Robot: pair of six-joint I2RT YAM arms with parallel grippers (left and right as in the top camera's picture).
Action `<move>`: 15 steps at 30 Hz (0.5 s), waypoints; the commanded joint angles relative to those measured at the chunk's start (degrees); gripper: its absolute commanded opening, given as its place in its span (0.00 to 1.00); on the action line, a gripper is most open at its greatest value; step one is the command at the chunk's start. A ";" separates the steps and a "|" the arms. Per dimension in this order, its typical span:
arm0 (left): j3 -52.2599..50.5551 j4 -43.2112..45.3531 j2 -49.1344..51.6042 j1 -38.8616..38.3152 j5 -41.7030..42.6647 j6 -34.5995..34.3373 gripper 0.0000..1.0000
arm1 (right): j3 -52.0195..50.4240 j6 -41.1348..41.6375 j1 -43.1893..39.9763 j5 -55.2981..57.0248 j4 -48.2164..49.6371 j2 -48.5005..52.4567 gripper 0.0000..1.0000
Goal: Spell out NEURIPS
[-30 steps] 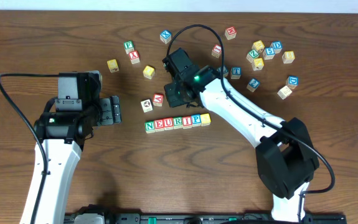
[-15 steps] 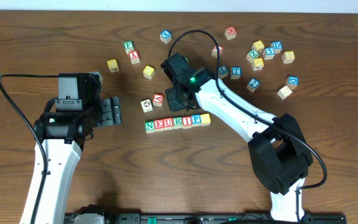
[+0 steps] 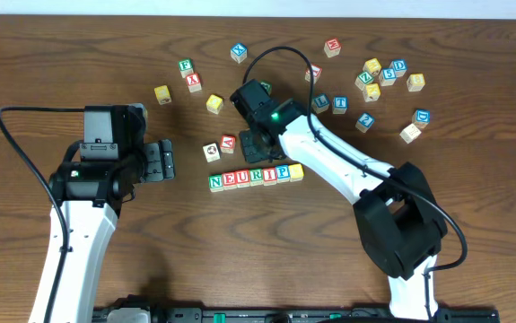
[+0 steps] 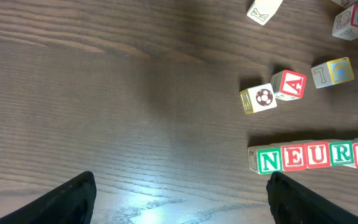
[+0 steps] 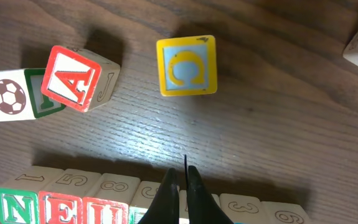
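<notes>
1. The letter row (image 3: 249,178) reads NEURIP; a yellow block (image 3: 296,170) touches its P end, face unreadable.
2. The right gripper (image 5: 180,180), pressed together, hovers over the row; the left gripper (image 4: 188,199) sits spread, well apart from it.
3. Probably next: confirm the S, then straighten the row.

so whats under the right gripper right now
Below the shut right gripper is the NEURIP row; its fingers hide the row's middle blocks. Bare table and a yellow block lie just beyond.
</notes>
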 commanded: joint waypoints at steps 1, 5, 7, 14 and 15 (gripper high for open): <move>0.76 -0.11 -0.11 0.35 -0.70 0.50 0.86 | -0.22 0.92 2.08 0.63 0.04 0.92 0.01; 0.76 -0.13 -0.11 0.35 -0.70 0.50 0.86 | -0.63 1.66 3.10 0.70 0.02 1.03 0.01; 0.76 -0.13 -0.11 0.35 -0.70 0.50 0.86 | -1.16 2.05 3.43 1.01 0.22 1.03 0.01; 0.76 -0.13 -0.11 0.35 -0.72 0.50 0.86 | -3.26 3.15 3.50 1.99 0.92 1.03 0.01; 0.76 -0.13 -0.11 0.35 -0.72 0.50 0.86 | -3.50 3.15 3.48 1.97 1.07 1.03 0.01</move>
